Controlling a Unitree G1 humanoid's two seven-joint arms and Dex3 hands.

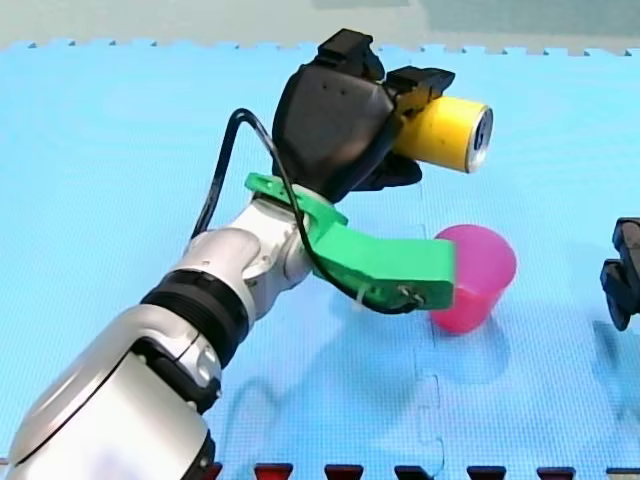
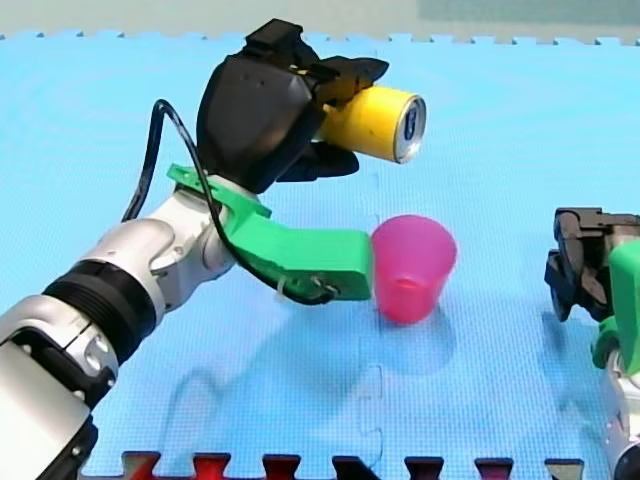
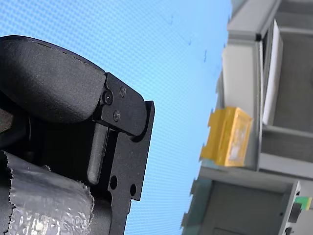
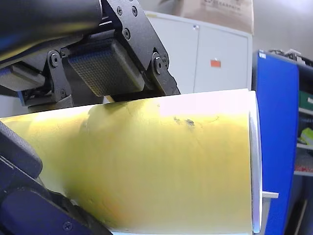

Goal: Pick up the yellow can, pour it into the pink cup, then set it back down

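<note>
my left hand [image 2: 265,115] clamped round can [image 2: 380,125] | can on its side above cup [image 2: 412,265] | right hand [image 2: 585,270] far right, grip unclear

Head cams: slightly offset, both forward-down on mat [image 1: 100,150], can [image 1: 445,132], cup [image 2: 412,265]. Second wrist cam: tight on can in left hand [image 2: 265,115]. First wrist cam: close, across mat.

A blue foam mat [image 1: 120,150] of interlocking tiles covers the work surface, with a toothed far edge. A row of red tabs [image 1: 272,471] lines its near edge. The first wrist view shows a yellow box [image 3: 227,137] against grey shelving [image 3: 244,63] just beside the mat. In the second wrist view, a cardboard box [image 4: 220,12] sits on top of a white cabinet [image 4: 215,54], with a blue cabinet [image 4: 276,122] beside it.
</note>
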